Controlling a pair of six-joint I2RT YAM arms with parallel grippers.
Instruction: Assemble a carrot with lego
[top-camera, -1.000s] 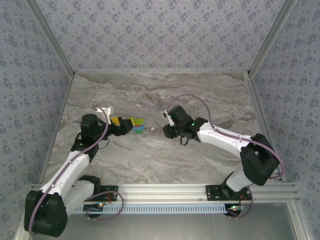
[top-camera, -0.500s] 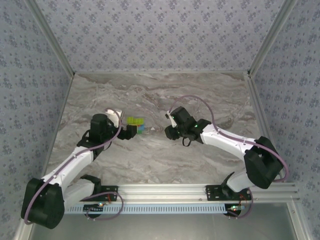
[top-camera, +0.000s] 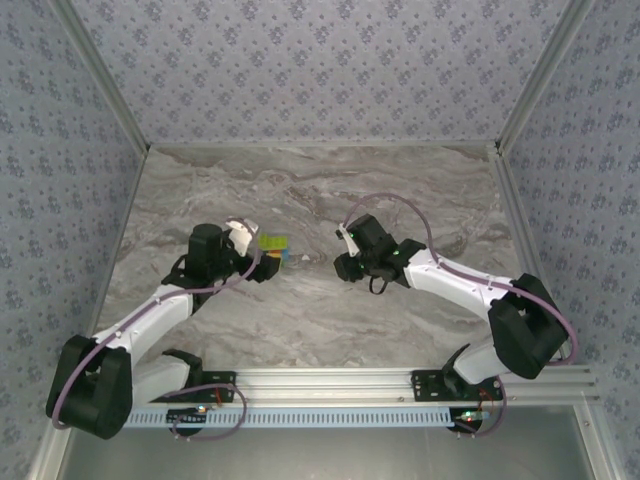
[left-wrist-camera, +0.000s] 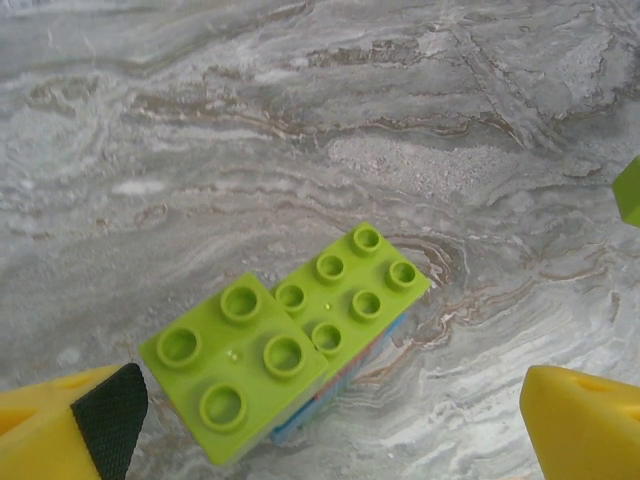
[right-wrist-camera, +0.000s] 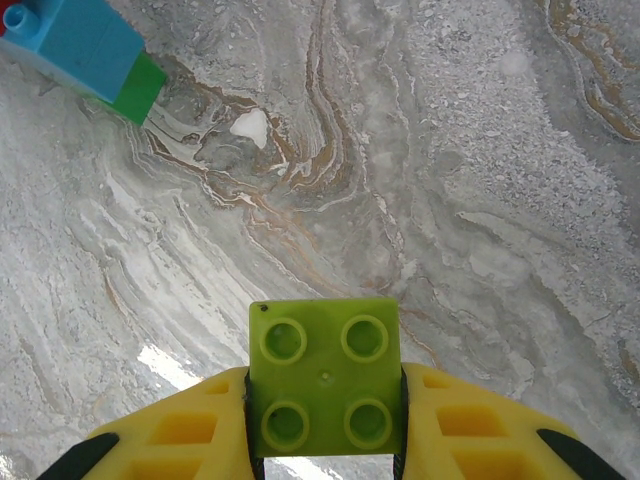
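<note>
Right pincer (right-wrist-camera: 325, 420) grips a lime brick (right-wrist-camera: 322, 370), studs up; the carrot (left-wrist-camera: 285, 345) lies ahead and left of it, just in front of the left pincer (left-wrist-camera: 325, 440), which gapes wide. Pressed off-line, the brick could miss the studs and shove the unheld carrot sideways

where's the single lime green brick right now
The lime-green brick is clamped in the right gripper, in the right wrist view, over the table. In the top view that gripper is right of the brick stack by the left gripper.
</note>
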